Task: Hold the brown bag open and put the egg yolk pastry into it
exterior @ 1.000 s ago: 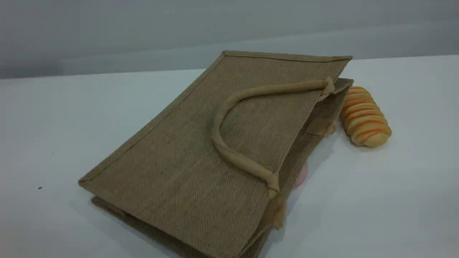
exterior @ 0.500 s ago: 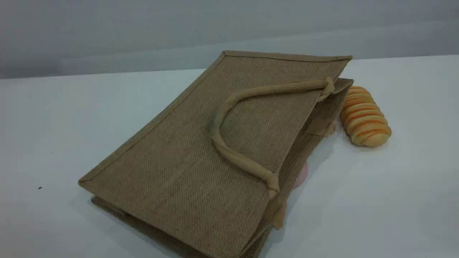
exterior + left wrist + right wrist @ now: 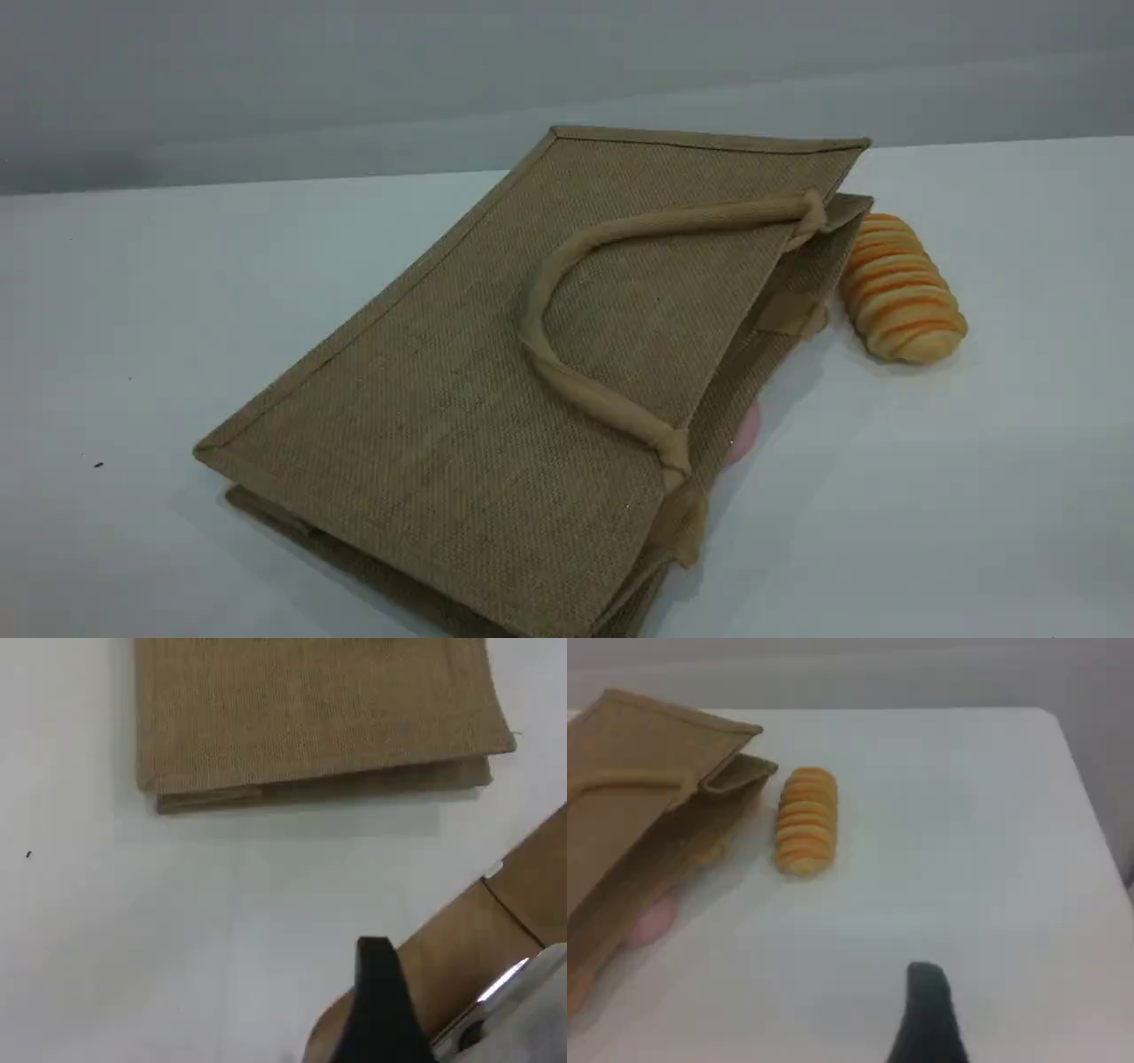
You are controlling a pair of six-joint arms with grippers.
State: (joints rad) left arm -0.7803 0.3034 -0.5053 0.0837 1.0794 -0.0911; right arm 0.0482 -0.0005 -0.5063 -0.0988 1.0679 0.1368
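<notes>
The brown bag (image 3: 461,399) lies flat on the white table, mouth towards the right, with one beige handle (image 3: 533,330) resting on its upper face. The right wrist view shows its mouth end (image 3: 647,788), the left wrist view its closed bottom edge (image 3: 310,735). The egg yolk pastry is on the table beside the bag's mouth. Neither gripper appears in the scene view. One dark fingertip (image 3: 379,983) of my left gripper hovers over bare table, short of the bag's bottom. One fingertip (image 3: 926,1001) of my right gripper is over bare table, right of the bag's mouth. Nothing sits against either fingertip.
The long orange-striped ridged egg yolk pastry lies just right of the bag's mouth. A pink-marked thing (image 3: 747,431) peeks out from under the mouth's edge. A brown board-like surface (image 3: 496,939) fills the left wrist view's lower right. The table's right edge (image 3: 1090,806) is close.
</notes>
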